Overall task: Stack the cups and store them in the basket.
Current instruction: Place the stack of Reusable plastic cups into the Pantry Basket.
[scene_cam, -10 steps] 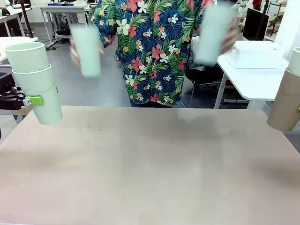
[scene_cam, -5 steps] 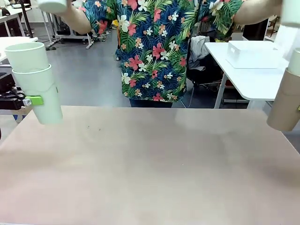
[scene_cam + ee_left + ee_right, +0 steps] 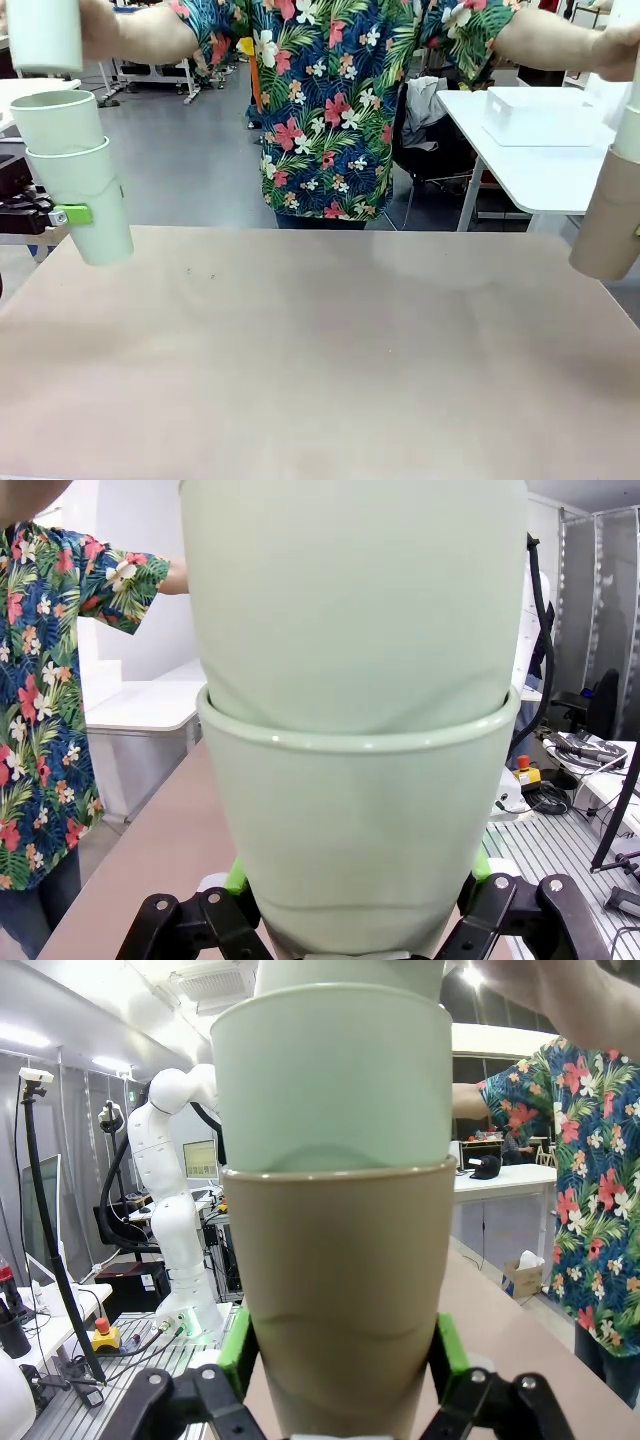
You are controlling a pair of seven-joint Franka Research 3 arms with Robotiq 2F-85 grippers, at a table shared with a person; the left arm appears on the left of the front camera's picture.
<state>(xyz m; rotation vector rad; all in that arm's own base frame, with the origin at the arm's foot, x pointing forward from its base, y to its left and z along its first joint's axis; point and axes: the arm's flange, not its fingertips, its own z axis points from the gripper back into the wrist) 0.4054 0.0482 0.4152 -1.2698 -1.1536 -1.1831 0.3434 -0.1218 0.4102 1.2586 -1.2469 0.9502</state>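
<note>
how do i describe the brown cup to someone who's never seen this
Look across the tan table to its right edge in the front view, where the right gripper holds stacked cups. The brown cup is the outer, bottom one; it alone is taupe, while the mint cup nested in it is pale green.

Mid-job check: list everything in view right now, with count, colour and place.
left stack: two cups, mint, nested, in left hand.
loose cup: one, mint, above left stack.
taupe cup: one, brown, in right hand.
inner cup: one, mint, nested in taupe cup.
top cup: one, mint, at inner cup's mouth.
basket: one, white, on white side table, far right.
table: one, tan, foreground.
person: one, floral shirt, far side.
left hand: shut on left stack.
right hand: shut on taupe cup.
person's picture-left hand: holds loose cup.
person's picture-right hand: by top cup.
</note>
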